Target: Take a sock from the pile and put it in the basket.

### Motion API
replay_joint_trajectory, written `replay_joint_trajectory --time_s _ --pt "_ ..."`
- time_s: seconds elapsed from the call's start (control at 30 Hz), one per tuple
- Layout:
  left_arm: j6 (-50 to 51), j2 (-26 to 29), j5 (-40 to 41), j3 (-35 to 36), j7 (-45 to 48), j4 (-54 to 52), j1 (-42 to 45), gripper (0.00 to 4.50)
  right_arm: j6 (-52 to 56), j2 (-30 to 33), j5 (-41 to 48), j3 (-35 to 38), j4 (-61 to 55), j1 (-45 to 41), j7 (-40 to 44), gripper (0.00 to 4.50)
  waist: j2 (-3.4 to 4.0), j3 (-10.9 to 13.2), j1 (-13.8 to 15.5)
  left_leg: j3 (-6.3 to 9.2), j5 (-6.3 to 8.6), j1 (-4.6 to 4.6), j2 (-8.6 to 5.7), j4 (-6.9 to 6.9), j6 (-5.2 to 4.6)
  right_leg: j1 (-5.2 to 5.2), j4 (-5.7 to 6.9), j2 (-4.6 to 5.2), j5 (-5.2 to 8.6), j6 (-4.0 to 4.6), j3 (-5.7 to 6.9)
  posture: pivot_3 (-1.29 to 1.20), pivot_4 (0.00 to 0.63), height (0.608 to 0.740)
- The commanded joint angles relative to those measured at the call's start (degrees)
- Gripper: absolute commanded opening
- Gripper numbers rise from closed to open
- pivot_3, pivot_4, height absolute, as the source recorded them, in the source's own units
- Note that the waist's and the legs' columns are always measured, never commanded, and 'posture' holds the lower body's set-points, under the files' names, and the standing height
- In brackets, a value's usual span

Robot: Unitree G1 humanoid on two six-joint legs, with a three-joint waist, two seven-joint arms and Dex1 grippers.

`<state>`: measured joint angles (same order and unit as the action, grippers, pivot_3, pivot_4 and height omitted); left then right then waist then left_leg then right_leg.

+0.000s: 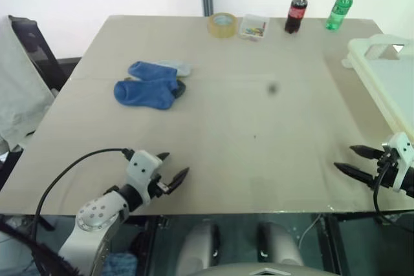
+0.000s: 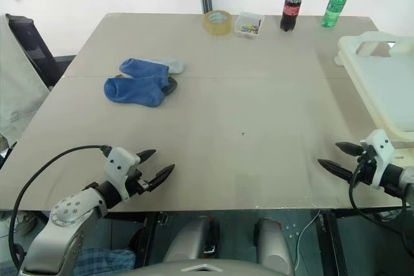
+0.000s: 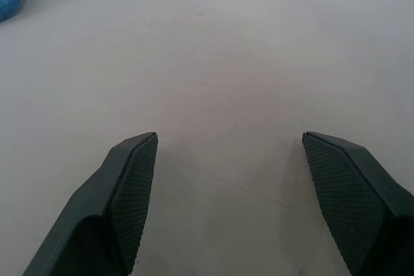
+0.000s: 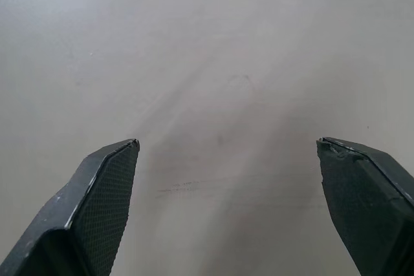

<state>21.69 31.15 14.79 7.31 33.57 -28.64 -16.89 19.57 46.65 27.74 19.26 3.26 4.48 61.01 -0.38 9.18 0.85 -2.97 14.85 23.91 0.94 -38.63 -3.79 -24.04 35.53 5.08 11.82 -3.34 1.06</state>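
Socks untouched, both grippers spread wide

The sock (image 1: 145,92) is seen in the pile (image 1: 154,84) on the table's (image 1: 259,140) far left; the basket (image 1: 388,79) is parked at the right edge. Left gripper (image 1: 173,167) and right gripper (image 1: 352,161) are held empty near the front edge.

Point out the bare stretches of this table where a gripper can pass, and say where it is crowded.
Widest free patch: the beige table middle, bordered by the pile of short knit socks on the left, the cream-white plastic basket on the right, and the open left gripper and right gripper at the near edge. Crowded: the far edge, with tape roll, clear box and two bottles.
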Motion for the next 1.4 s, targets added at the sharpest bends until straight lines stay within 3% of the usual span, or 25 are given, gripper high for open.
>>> replay_joint_trajectory --time_s 0.03,0.93,1.17,1.4 --pt "-0.8 0.9 1.0 1.4 1.0 -1.0 0.2 3.84 -1.8 0.4 1.0 2.7 -0.4 -0.3 0.9 4.47 0.00 0.0 0.0 0.00 0.00 0.00 0.00 0.00 0.00 0.00 0.00 0.00 0.00 0.00 0.00 0.00 0.150 0.740" --pt "-0.5 1.1 1.0 1.8 1.1 -3.6 -3.2 3.84 -3.5 -0.4 2.5 3.2 -2.9 -0.3 2.8 4.47 0.00 0.0 0.0 -0.13 -0.01 -0.10 0.00 -0.01 0.00 0.02 0.06 -0.07 0.00 -0.01 -0.13 0.00 0.150 0.740" --pt "-0.3 -0.3 -6.4 -1.0 -6.2 7.2 10.9 3.84 -1.2 -2.9 7.7 2.8 -15.0 2.1 1.8 4.47 0.00 0.0 0.2 -0.11 -0.03 -0.12 0.00 -0.08 0.00 0.04 0.20 -0.13 -0.01 -0.02 -0.11 0.00 0.150 0.740" --pt "-5.4 0.8 -16.3 -5.7 -11.4 29.0 32.2 3.84 2.2 -5.2 13.7 0.9 -25.0 -1.1 -0.9 4.47 -0.11 0.1 0.0 -0.05 -0.03 -0.17 -0.01 -0.30 0.01 0.19 0.31 -0.19 -0.03 -0.03 -0.10 0.00 0.150 0.740"
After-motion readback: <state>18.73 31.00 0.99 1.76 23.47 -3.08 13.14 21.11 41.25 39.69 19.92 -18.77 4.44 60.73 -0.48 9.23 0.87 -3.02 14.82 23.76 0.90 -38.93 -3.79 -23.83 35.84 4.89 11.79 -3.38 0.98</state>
